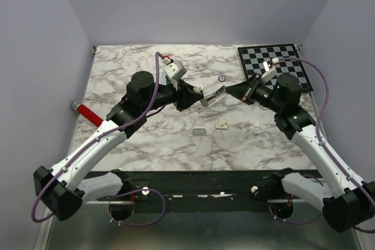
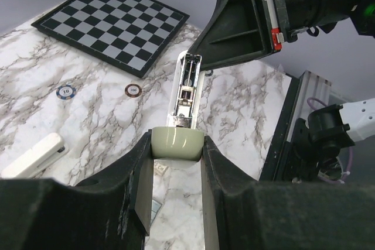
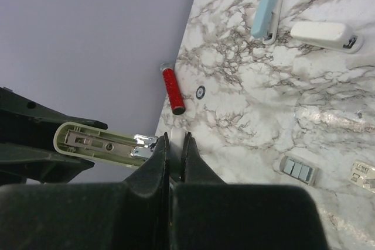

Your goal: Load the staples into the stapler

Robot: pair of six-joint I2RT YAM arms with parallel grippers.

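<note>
A pale green stapler (image 1: 212, 98) is held in the air between both grippers, opened out, with its metal channel showing in the left wrist view (image 2: 186, 89). My left gripper (image 1: 188, 96) is shut on its rounded rear end (image 2: 177, 143). My right gripper (image 1: 235, 92) is shut on a thin white part at the stapler's other end (image 3: 177, 139); the stapler's body (image 3: 96, 141) lies left of the fingers. The staples (image 1: 200, 132), a small flat grey rectangle, lie on the marble table near the arms, also seen in the right wrist view (image 3: 297, 169).
A small white box (image 1: 221, 125) lies right of the staples. A checkerboard (image 1: 274, 65) sits at the far right. A red cylinder (image 1: 89, 114) lies at the left edge. A blue stapler (image 3: 266, 14), a white stapler (image 3: 325, 34) and two chips (image 2: 133, 89) lie on the far side.
</note>
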